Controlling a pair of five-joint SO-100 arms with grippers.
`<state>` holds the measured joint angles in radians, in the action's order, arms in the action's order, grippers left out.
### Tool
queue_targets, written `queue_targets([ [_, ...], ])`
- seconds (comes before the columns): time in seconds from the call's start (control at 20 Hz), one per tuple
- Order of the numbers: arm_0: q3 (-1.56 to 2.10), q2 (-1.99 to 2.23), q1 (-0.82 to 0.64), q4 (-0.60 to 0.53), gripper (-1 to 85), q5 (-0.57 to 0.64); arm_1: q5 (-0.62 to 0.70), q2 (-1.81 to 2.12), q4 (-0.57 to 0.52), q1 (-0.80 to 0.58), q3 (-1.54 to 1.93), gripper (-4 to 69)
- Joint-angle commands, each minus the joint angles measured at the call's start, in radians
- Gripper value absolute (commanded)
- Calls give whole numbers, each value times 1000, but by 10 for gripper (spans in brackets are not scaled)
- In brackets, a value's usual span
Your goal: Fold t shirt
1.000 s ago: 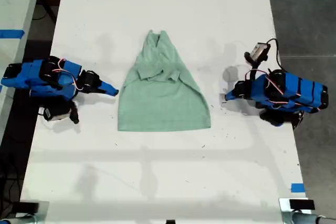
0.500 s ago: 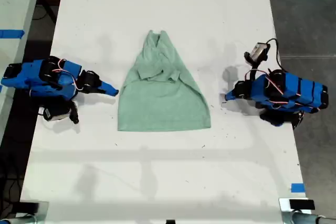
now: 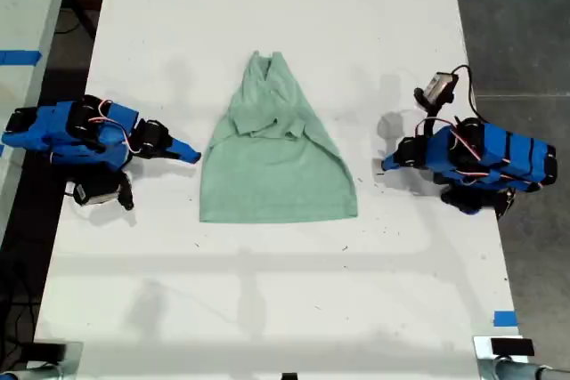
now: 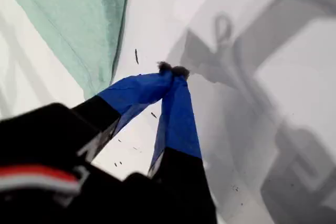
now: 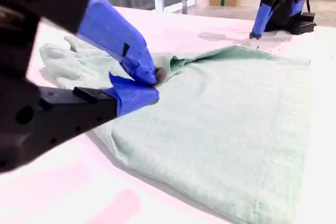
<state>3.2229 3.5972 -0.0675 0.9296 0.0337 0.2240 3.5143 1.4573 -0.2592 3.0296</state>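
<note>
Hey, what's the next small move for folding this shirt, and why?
Probably open my second gripper and ease it to the t shirt's nearest side edge. It and my first gripper both sit shut over the table beside the cloth, holding nothing.

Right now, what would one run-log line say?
shirt: flat on table, sleeves folded in | my first tool: shut, empty, beside shirt | my second tool: shut, empty, beside shirt
</note>
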Motion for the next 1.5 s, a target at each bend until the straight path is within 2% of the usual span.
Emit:
queue_targets([
  [0.0,8,9,-5,0,-1,9,0,-5,-3,0,-15,-19],
  [1.45,8,9,0,2,-1,11,14,-5,-8,29,-17,-19],
])
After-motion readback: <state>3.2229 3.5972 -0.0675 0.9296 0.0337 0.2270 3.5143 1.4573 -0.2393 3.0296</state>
